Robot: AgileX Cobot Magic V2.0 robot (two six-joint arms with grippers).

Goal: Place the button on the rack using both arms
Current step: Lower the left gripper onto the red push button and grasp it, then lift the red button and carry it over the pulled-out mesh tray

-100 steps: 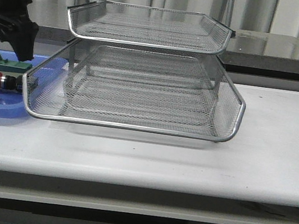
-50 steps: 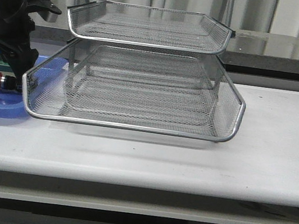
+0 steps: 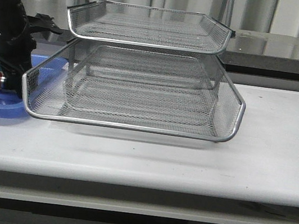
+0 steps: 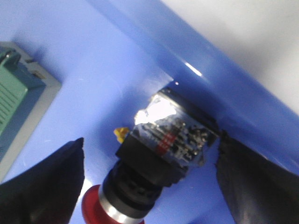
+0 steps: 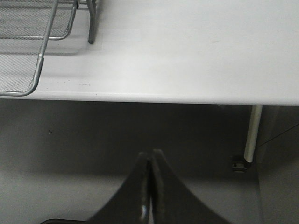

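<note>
White table (image 3: 270, 142) carries rack (image 3: 142, 88); button (image 4: 149, 163) half cut off between spread left gripper (image 4: 149, 179) fingers; right gripper (image 5: 149, 186) fingers pressed together.

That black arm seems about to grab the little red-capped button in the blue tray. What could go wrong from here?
1. The button lies right against the blue tray wall; one finger of the left hand might catch that wall and miss or knock it.
2. The button is round-bodied, so it may roll or twist as the open fingers close.
3. The rack stands close beside the tray, so lifting carelessly could bump its rim.
</note>
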